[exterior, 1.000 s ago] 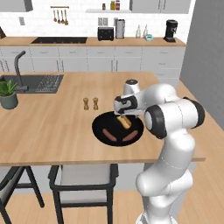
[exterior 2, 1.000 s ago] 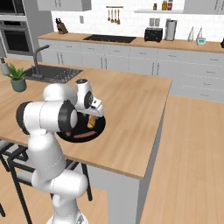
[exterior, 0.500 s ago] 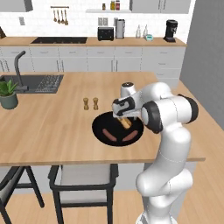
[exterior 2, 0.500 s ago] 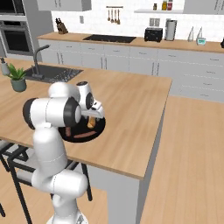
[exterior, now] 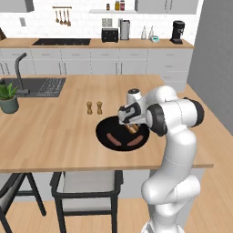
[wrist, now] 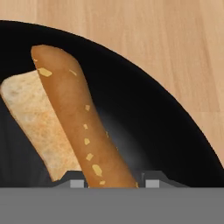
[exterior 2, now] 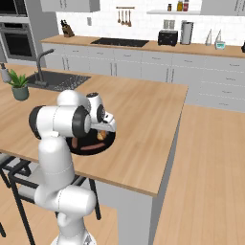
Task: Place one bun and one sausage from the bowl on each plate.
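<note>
Pincer in bowl.
Fingers either side of a bun, not yet clenched on it; 2 sausages nearby.

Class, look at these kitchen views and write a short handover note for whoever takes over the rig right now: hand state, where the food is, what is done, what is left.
Hand: low in the black bowl, its tips either side of a bun; a firm grip cannot be confirmed.
Food: a paler bread piece lies against that bun. Both sausages lie in the bowl.
Done: nothing plated, judging by the bowl.
Left: secure and lift this bun to a plate, then the rest.
</note>
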Robot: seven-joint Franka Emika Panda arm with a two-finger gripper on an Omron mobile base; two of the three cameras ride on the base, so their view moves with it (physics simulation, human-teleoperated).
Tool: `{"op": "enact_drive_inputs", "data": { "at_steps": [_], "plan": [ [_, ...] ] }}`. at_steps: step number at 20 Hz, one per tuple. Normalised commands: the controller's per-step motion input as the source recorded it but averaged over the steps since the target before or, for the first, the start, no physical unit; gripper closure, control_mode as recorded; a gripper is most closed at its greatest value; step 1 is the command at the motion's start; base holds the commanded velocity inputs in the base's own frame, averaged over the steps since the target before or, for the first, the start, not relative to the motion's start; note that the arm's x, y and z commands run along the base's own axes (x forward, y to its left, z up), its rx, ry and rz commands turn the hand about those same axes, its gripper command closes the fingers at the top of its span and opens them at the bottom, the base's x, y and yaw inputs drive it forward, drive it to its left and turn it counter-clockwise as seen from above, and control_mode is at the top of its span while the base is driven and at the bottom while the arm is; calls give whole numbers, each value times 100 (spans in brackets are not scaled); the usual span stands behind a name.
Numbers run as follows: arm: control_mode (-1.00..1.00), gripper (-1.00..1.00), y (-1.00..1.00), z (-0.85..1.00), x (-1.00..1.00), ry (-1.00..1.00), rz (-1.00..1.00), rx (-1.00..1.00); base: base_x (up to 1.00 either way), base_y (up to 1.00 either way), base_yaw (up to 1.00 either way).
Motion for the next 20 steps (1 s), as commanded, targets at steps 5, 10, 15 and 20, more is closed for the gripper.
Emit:
{"op": "enact_drive_inputs", "data": {
  "at_steps": [5,10,15,20],
  "plan": [
    [-100,100,20,78,-31,0,0,0,0,0,0],
    [-100,100,5,100,-100,-16,0,3,0,0,0],
    [100,100,0,16,-20,-3,0,2,-80,0,0],
    [100,100,0,0,0,0,0,0,-94,67,1]
  ]
}}
